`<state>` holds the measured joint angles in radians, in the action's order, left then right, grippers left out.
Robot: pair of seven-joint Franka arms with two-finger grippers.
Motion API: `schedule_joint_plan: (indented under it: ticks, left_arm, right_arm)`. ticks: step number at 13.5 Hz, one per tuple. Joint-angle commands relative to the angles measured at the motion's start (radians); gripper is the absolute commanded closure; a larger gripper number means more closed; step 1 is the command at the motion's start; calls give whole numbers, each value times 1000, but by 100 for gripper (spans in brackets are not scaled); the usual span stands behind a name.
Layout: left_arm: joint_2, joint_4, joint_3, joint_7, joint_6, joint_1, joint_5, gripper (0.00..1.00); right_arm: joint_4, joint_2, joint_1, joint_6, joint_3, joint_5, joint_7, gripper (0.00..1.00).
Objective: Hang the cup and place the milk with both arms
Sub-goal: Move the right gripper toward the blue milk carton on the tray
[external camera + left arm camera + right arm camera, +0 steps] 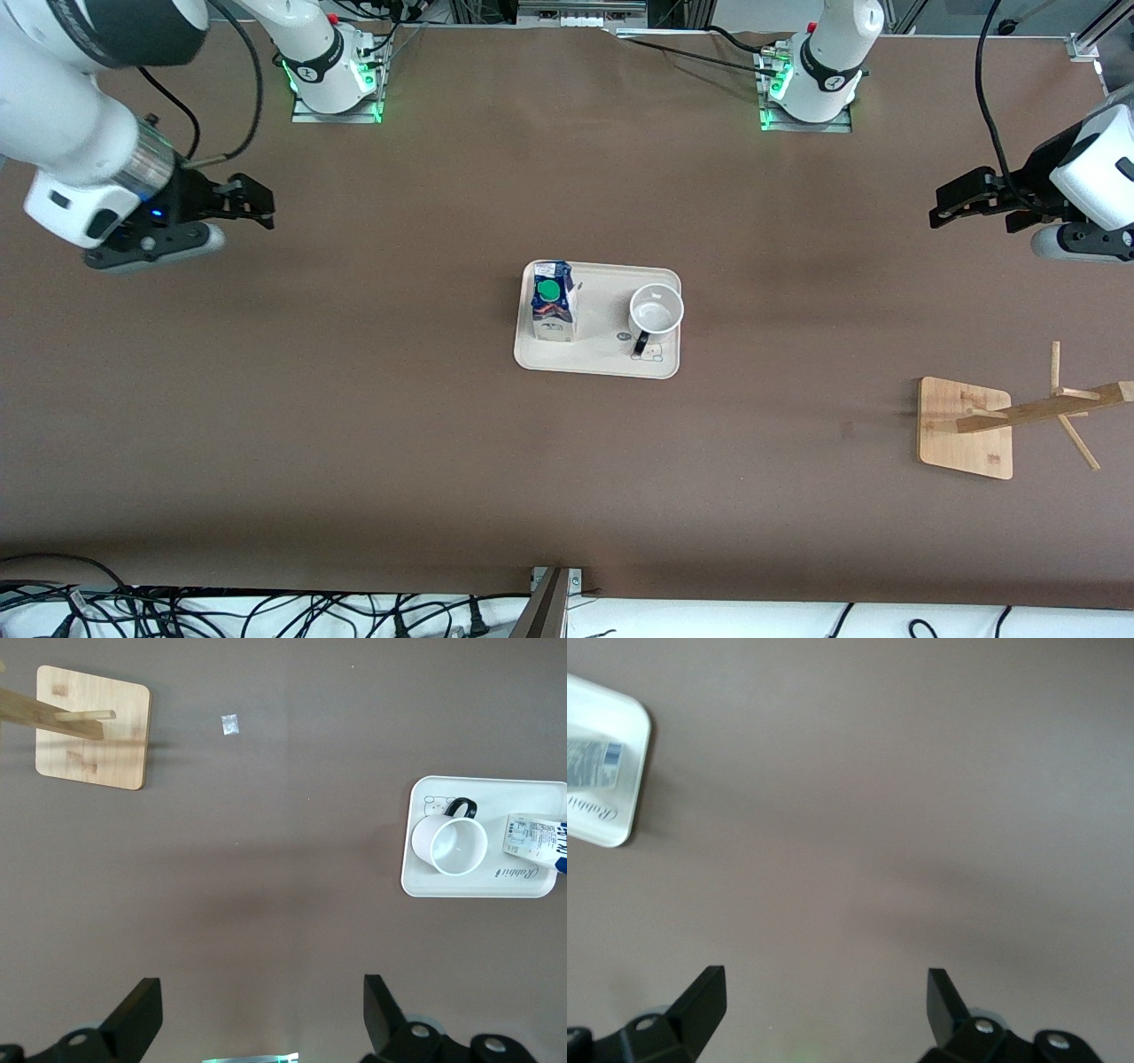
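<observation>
A white tray (602,356) lies at the middle of the table. The milk (554,306), a blue and white carton with a green cap, stands upright on the tray's end toward the right arm. The cup (656,310), white with a black handle turned toward the front camera, stands upright on the tray's other end. My right gripper (260,204) hangs open and holds nothing, over bare table near the right arm's end. My left gripper (942,206) hangs open and holds nothing, over bare table near the left arm's end. The left wrist view shows the cup (458,846) and the carton (536,837).
A wooden rack with a square base (966,428) and a pegged pole (1041,410) stands toward the left arm's end, nearer the front camera than the tray. A small pale mark (846,430) lies beside it. Cables run along the table's front edge.
</observation>
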<state>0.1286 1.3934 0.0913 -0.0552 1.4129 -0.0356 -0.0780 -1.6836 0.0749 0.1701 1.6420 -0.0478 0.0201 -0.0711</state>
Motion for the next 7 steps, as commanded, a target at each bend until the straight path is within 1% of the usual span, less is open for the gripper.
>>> schedule_joint_plan:
  ticks: [1, 5, 7]
  left_arm:
    - [2, -19, -1, -6, -6, -6, 7, 0]
    - [5, -19, 1, -6, -6, -4, 9, 0]
    - [5, -19, 1, -6, -6, -4, 9, 0]
  right_arm:
    - [27, 41, 73, 11, -12, 85, 121, 0]
    - [47, 141, 274, 162, -12, 98, 474, 0]
    - [79, 221, 368, 261, -12, 98, 626, 0]
